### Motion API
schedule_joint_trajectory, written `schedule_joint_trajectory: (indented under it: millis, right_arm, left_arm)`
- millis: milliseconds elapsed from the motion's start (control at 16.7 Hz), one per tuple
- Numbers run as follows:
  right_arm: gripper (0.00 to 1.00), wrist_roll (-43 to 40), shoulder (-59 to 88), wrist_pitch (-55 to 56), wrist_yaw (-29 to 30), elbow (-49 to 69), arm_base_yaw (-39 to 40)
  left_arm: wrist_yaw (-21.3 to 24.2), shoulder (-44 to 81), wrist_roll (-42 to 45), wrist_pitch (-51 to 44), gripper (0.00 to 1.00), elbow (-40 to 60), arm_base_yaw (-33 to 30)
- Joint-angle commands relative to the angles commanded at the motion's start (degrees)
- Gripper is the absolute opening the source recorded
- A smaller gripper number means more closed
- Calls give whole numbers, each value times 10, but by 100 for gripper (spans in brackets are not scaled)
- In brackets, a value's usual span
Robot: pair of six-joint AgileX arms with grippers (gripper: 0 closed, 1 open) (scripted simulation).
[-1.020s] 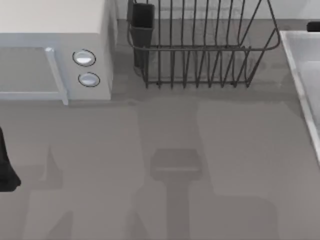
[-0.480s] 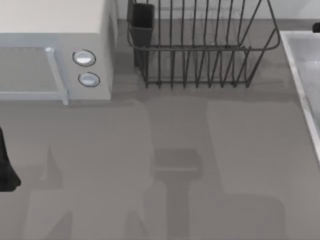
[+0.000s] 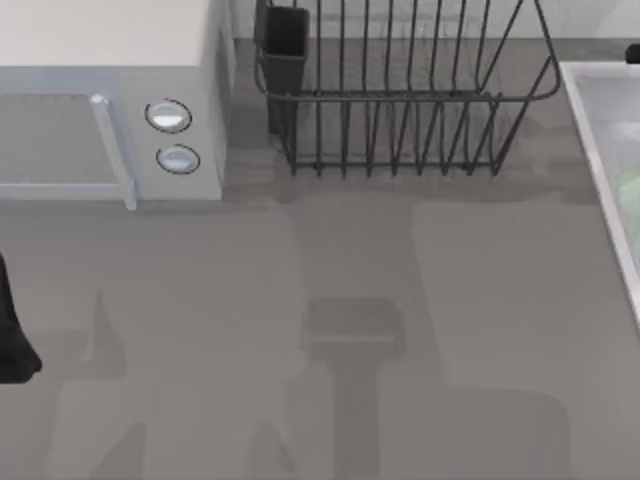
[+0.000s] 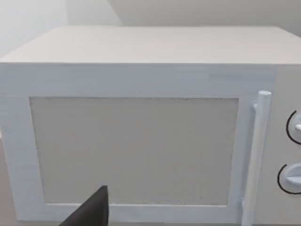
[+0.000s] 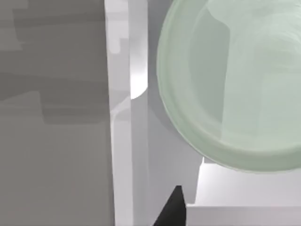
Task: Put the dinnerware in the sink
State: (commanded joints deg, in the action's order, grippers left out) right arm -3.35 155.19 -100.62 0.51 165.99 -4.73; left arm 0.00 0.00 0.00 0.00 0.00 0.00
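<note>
The dinnerware, a pale mint-green plate, lies inside the sink close to its raised rim. In the top view a sliver of the plate shows within the sink at the table's right edge. My right gripper hangs over the sink's rim, apart from the plate and not holding it. At the table's left edge my left arm stays parked, its gripper facing the microwave door.
A white microwave stands at the back left. A black wire dish rack with a dark cup stands at the back middle. Bare grey tabletop stretches between them and the sink.
A pale green edge of the plate has come into sight inside the sink at the top view's right edge. The left arm has not moved.
</note>
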Motion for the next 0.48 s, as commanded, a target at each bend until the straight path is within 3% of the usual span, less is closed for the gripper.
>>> schedule_joint_trajectory:
  millis: [120, 480]
  right_arm:
    - [98, 0, 0, 0, 0, 0, 0]
    - [100, 0, 0, 0, 0, 0, 0]
  left_arm:
    - [0, 0, 0, 0, 100, 0, 0]
    - [0, 0, 0, 0, 100, 0, 0]
